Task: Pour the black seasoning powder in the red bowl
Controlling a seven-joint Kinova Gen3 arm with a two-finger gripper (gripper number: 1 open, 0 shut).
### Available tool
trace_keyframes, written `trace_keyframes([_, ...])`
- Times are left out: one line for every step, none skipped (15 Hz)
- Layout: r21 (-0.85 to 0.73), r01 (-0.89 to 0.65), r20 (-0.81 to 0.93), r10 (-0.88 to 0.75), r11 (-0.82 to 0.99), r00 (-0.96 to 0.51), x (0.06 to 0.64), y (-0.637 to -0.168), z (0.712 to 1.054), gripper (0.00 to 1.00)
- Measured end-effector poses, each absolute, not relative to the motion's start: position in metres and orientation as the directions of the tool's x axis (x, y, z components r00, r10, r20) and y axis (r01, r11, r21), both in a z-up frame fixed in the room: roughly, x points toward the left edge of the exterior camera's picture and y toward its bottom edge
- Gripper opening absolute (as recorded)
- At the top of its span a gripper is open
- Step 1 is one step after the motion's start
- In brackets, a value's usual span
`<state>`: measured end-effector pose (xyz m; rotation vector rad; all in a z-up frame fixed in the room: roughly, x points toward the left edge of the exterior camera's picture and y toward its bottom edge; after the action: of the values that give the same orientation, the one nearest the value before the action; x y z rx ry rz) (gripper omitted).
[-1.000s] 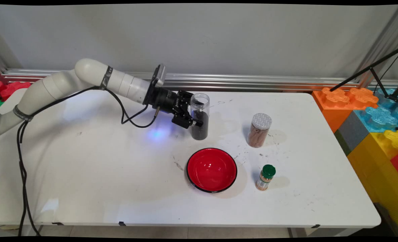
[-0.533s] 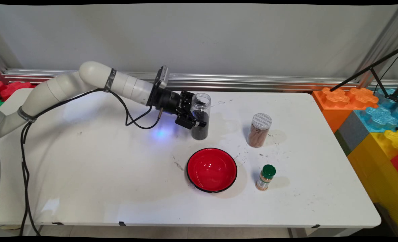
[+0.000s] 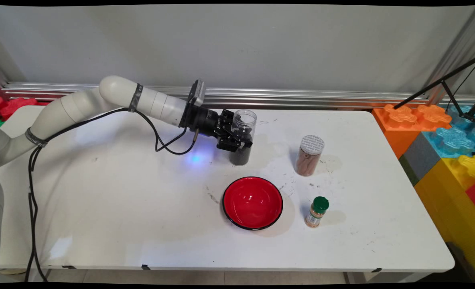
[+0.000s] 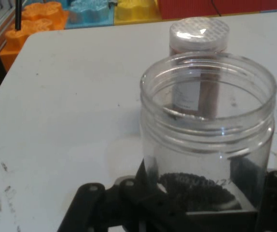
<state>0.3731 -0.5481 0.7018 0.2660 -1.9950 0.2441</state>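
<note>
My gripper (image 3: 238, 139) is shut on a clear lidless jar (image 3: 243, 136) holding dark grains in its lower part, at the table's far middle. The jar stands nearly upright, its base at or just above the white table (image 3: 121, 200). In the hand view the jar (image 4: 208, 140) fills the centre, with the gripper (image 4: 201, 205) closed round its lower part from both sides. A red bowl (image 3: 252, 202) sits a little nearer the front than the jar. A clear jar with a white lid (image 3: 309, 155), holding brown sticks, stands to the right; it shows behind the held jar (image 4: 199, 34).
A small spice bottle with a green cap (image 3: 317, 212) stands right of the bowl. Large orange, blue and yellow foam blocks (image 3: 442, 132) line the table's right edge, with a black tripod leg (image 3: 442, 82) above them. Black cables (image 3: 31, 192) hang at the left.
The arm has stretched rightwards, and the gripper has closed on the jar, which has barely moved. The jar now sits deeper between the fingers.
</note>
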Motion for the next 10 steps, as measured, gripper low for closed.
trace_keyframes([-0.054,-0.297,0.906,-0.078,0.953,-0.416,0.374,-0.548,0.702,0.0])
trace_keyframes([-0.054,-0.299,0.906,-0.079,0.953,-0.415,0.374,-0.548,0.702,0.0])
trace_keyframes([-0.054,-0.3,0.906,-0.079,0.952,-0.415,0.375,-0.548,0.703,0.0])
trace_keyframes([-0.054,-0.302,0.906,-0.08,0.952,-0.415,0.376,-0.548,0.704,0.0])
trace_keyframes([-0.054,-0.304,0.907,-0.08,0.951,-0.413,0.377,-0.547,0.705,0.0])
trace_keyframes([-0.054,-0.307,0.908,-0.081,0.95,-0.411,0.378,-0.547,0.708,0.0])
trace_keyframes([-0.055,-0.31,0.91,-0.081,0.949,-0.407,0.379,-0.547,0.711,0.0])
trace_keyframes([-0.055,-0.314,0.911,-0.081,0.948,-0.404,0.38,-0.547,0.715,0.0])
trace_keyframes([-0.053,-0.316,0.912,-0.082,0.947,-0.401,0.38,-0.546,0.717,0.0])
trace_keyframes([-0.05,-0.318,0.913,-0.085,0.947,-0.398,0.38,-0.546,0.722,0.0])
